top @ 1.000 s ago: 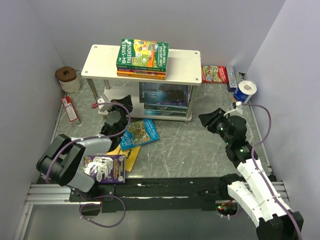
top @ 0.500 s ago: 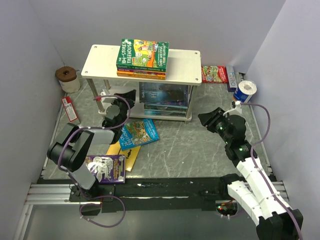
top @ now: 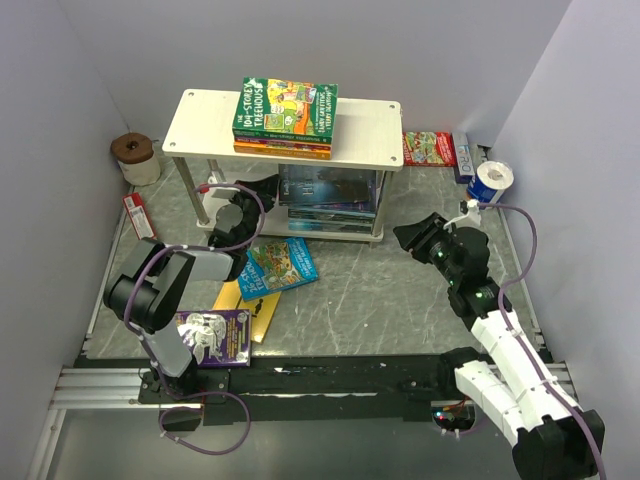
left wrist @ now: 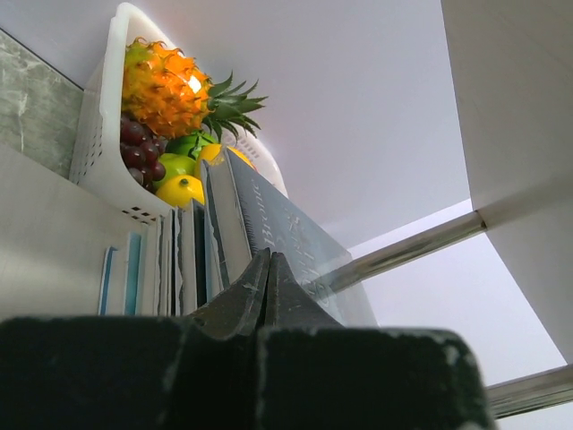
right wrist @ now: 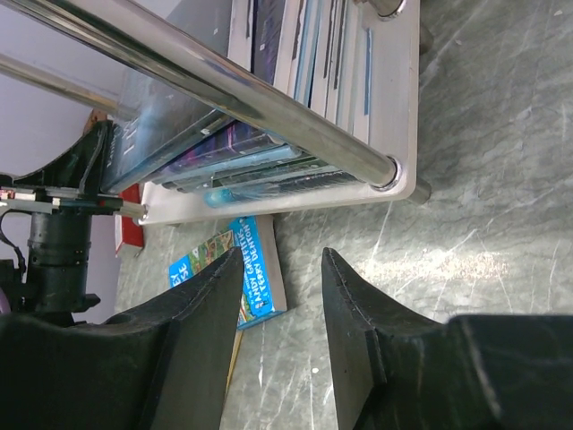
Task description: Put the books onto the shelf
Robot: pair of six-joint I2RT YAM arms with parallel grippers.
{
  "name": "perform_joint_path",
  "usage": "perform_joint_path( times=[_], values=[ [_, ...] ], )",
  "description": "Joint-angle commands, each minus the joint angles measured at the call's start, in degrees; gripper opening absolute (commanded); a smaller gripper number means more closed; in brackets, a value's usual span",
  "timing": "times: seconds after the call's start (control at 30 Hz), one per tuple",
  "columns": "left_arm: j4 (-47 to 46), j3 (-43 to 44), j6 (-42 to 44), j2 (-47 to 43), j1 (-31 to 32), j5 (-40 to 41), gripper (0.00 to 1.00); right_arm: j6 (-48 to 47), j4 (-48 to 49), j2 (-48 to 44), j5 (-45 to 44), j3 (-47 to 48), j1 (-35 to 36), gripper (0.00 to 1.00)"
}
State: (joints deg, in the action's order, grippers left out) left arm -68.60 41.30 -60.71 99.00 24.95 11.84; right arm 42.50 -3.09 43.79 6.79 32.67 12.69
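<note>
Under the pale top board of the shelf (top: 370, 130), upper centre of the overhead frame, the left claw (top: 265, 190) noses at the left end of the lower tier, its tips pressed together with nothing visible between them. The job looks roughly half done. A stack topped by the green Treehouse book (top: 285, 108) sits on the top board and dark books (top: 330, 195) fill the lower tier. A blue paperback (top: 280, 265), a yellow book (top: 255, 312) and a purple book (top: 210, 337) lie on the counter (top: 380, 300) at lower left. The right claw (top: 405, 233), half spread and empty, points at the shelf's right end. Free room shows on the top board's right half and on the bare counter mid-frame. Chrome posts (right wrist: 269, 109) and the side walls would likely hem in any approach to the lower tier.
</note>
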Motion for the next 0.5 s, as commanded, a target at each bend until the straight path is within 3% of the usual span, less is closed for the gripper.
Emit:
perform_joint_path(
  times=[0.0,0.47],
  values=[
    [-3.7,1.0,-0.5,-0.1,-0.3,-0.1,0.01,-0.8,2.8,0.4,-0.1,0.7,-0.6,0.48],
    [-2.8,5.6,-2.4,3.8,-0.4,-6.2,0.01,-0.2,4.5,2.5,0.3,1.6,-1.4,0.49]
  ],
)
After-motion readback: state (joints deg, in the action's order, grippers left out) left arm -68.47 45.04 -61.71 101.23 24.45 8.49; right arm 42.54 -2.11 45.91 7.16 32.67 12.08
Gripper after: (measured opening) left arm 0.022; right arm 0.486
